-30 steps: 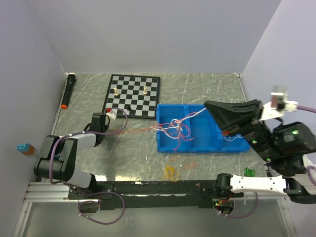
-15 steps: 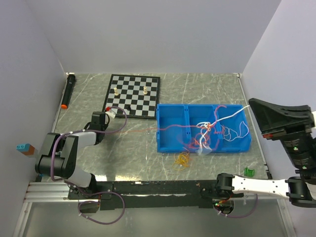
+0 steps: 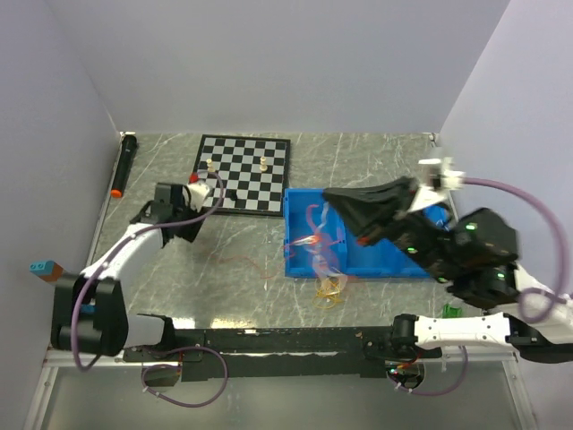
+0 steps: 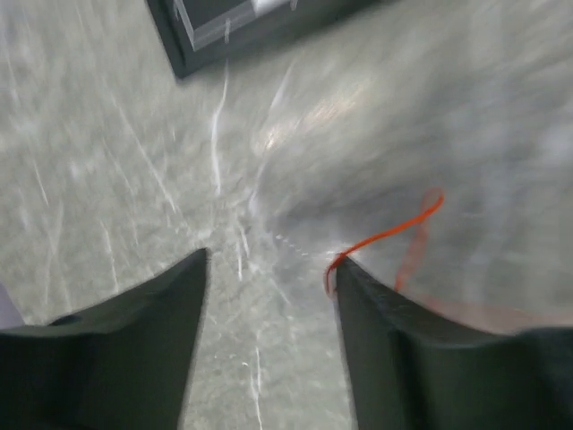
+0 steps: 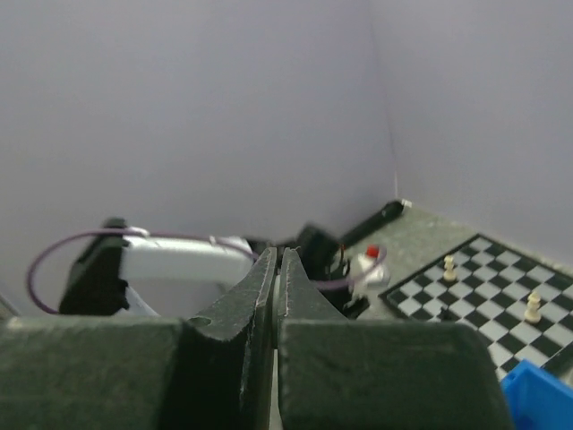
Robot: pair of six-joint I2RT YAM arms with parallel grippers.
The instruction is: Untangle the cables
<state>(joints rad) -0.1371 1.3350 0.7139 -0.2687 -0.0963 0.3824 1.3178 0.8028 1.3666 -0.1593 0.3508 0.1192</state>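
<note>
Top external view: the right claw (image 3: 328, 194) reaches over the blue bin (image 3: 358, 272). The cables (image 3: 320, 244) hang as a blurred knot directly beneath its tip and spill over the bin's near wall.
Right claw state: its fingers are pressed together in the right wrist view. No strand shows between them there, but the knot hanging under the tip suggests it holds the cables.
Left claw state: the left claw (image 4: 269, 260) is spread wide and grips nothing. The end of the red strand (image 4: 385, 235) merely touches the inner edge of one finger.
Red strand: it lies slack on the bench (image 3: 376, 152), curling from just ahead of the left claw towards the knot under the right claw.
Loose coil: a yellow-orange coil (image 3: 330, 288) lies on the bench just outside the bin, below the right claw's tip.
Just changed: half a second ago the red strand ran nearly straight from the left claw to the bin. Now it sags and that claw is open, so it has let go.
Meaning: the pull between the two claws is gone. The knot still looks bundled, so the work seems far from finished and a fresh grip is probably needed.
Against the earlier frame: the right claw was beyond the bin's right end with a white cable stretched to it. It has swung back over the left compartment, carrying the knot along. The left claw has moved closer to the chessboard (image 3: 243, 170).
</note>
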